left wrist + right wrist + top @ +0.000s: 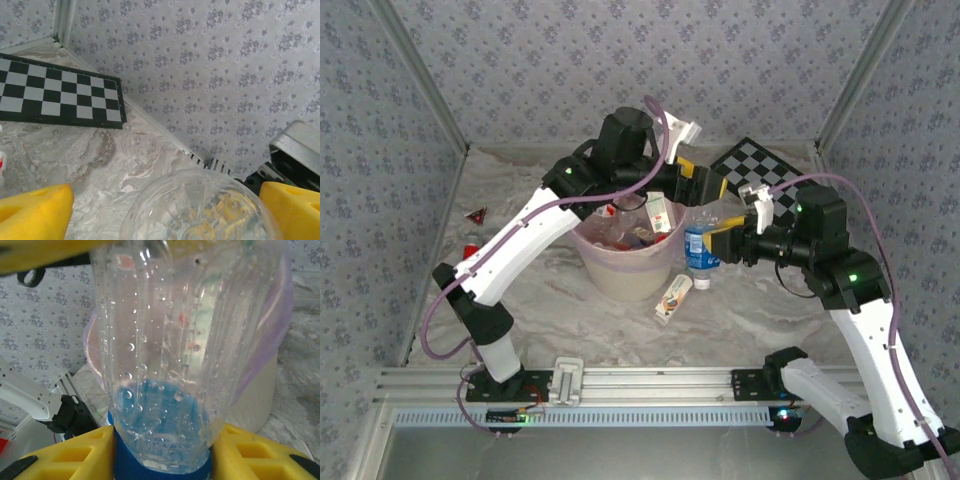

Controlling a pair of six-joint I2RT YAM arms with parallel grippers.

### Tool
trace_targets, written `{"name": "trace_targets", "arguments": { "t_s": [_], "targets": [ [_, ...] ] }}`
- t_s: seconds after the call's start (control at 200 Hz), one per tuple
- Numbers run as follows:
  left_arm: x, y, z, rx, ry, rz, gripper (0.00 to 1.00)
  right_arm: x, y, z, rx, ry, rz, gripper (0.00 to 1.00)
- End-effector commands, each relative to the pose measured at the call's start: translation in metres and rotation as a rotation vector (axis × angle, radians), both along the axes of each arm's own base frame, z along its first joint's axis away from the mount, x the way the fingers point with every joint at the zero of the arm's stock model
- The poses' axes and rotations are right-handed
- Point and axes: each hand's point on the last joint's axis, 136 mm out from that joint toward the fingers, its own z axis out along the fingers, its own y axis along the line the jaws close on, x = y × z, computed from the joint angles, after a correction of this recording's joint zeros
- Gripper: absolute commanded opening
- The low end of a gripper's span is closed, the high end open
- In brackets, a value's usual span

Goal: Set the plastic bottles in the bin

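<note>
The bin [620, 272], cream with a pink liner, stands mid-table and holds several plastic bottles [623, 233]. My left gripper [672, 188] hovers over its right rim, open. A clear bottle with a blue label [661, 214] hangs just under it. In the left wrist view this bottle's base [200, 212] sits between the yellow fingers [35, 212], with a gap on the left side. My right gripper [722, 243] is shut on this blue-labelled bottle [699, 247], held in the air right of the bin. Its fingers [260, 452] press the blue label [160, 460] on both sides.
An orange-white bottle [672, 297] lies on the table in front of the bin. A red-capped bottle [470, 250] and a small red triangle [476, 214] sit by the left wall. The chequered board [760, 170] lies at the back right, also [60, 95].
</note>
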Motion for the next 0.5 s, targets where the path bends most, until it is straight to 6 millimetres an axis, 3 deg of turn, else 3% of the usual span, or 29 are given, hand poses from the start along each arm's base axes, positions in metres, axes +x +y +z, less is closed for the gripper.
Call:
{"name": "trace_targets", "arguments": {
  "t_s": [0.0,0.195,0.315,0.41,0.495],
  "targets": [
    [-0.012,0.000,0.019,-0.024,-0.038,-0.047,0.85,0.001,0.002,0.020,0.002,-0.080,0.005,0.46],
    [-0.015,-0.001,0.020,-0.023,-0.039,-0.061,0.58,0.008,0.001,0.021,-0.020,-0.091,-0.019,0.45],
    [-0.015,0.001,0.024,-0.022,-0.056,-0.056,0.48,0.012,0.002,0.019,-0.026,-0.082,-0.023,0.47],
    [-0.013,0.005,0.030,-0.025,-0.078,-0.040,0.44,0.013,0.001,0.022,-0.026,-0.092,-0.032,0.62],
    [-0.007,0.015,0.039,-0.031,-0.104,-0.014,0.44,0.016,-0.005,0.026,-0.038,-0.113,-0.072,0.81]
  ]
}}
